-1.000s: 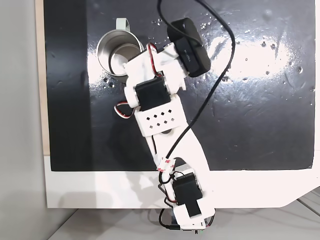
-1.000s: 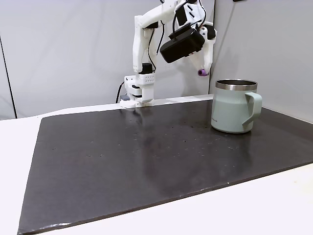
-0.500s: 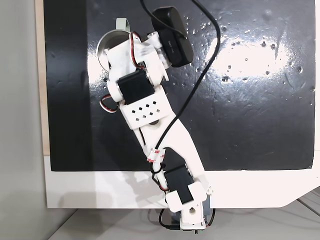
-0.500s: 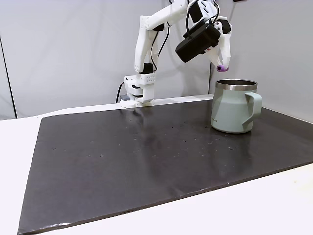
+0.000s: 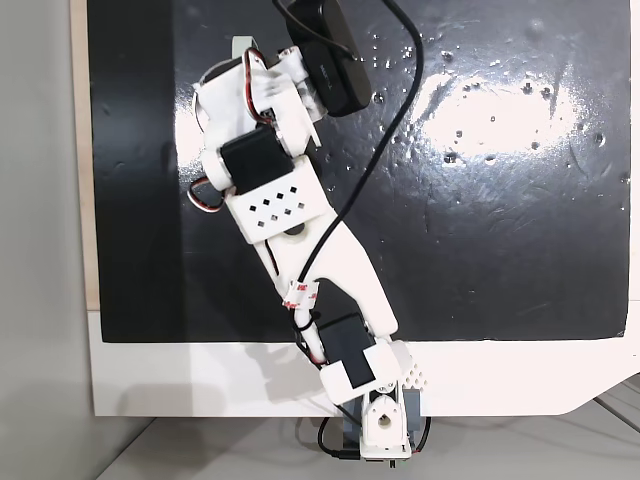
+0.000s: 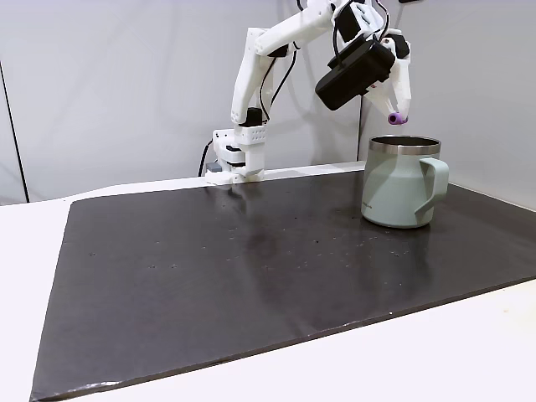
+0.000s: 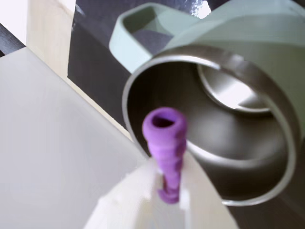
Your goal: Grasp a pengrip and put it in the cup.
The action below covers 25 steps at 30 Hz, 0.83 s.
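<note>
In the fixed view from above, we see the arm (image 5: 300, 230) has swung left over the last second, so its head now covers the cup (image 5: 241, 47); only the handle peeks out at the far edge. A second ago much of the cup's mouth lay open to this camera, beside the wrist. We judge the carry is nearly finished. The arm stretches from its base at the near edge of the table (image 5: 500, 200) up and leftward, with the black camera housing to the right of the wrist.

In the fixed view from the side, the pengrip (image 6: 398, 119) hangs just above the cup's (image 6: 402, 182) rim, at the tip of the fingers (image 6: 399, 118). Half a second ago it sat left of the rim, and earlier further left and lower than now. The arm arches high from its base at the far side of the table (image 6: 209, 276), elbow up, wrist tipped down toward the cup.

In the wrist view, the fingers (image 7: 167, 191) pinch the lower end of the pengrip (image 7: 165, 140), closed narrow on it. Its open end points at the cup (image 7: 209, 95), whose silver mouth lies right behind it. We judge the drop is lined up: opening the fingers here should let it fall inside, though it sits close to the near rim.
</note>
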Motion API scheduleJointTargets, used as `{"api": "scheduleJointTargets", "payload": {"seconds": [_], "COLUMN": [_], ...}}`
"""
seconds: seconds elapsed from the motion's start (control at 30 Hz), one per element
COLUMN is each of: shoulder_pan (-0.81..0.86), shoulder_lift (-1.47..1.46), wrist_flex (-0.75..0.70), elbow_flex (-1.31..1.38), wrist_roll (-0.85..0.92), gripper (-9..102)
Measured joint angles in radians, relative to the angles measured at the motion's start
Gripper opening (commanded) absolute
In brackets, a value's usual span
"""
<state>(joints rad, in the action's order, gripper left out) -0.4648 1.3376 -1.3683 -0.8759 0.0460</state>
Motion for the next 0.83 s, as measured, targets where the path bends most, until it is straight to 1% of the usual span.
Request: {"api": "scheduleJointTargets", "payload": {"seconds": [0.07,0.23,0.3,0.83], "shoulder_pan": [-0.006,-0.015,-0.015,-0.018], "shoulder_lift": [0.0,0.0,0.0,0.0], "wrist_flex": [0.0,-0.008,-0.017,-0.058], "elbow_flex": [0.0,0.0,0.0,0.035], "wrist_roll": [0.011,0.032,0.035,0.052], "gripper": [4,23,26,26]}}
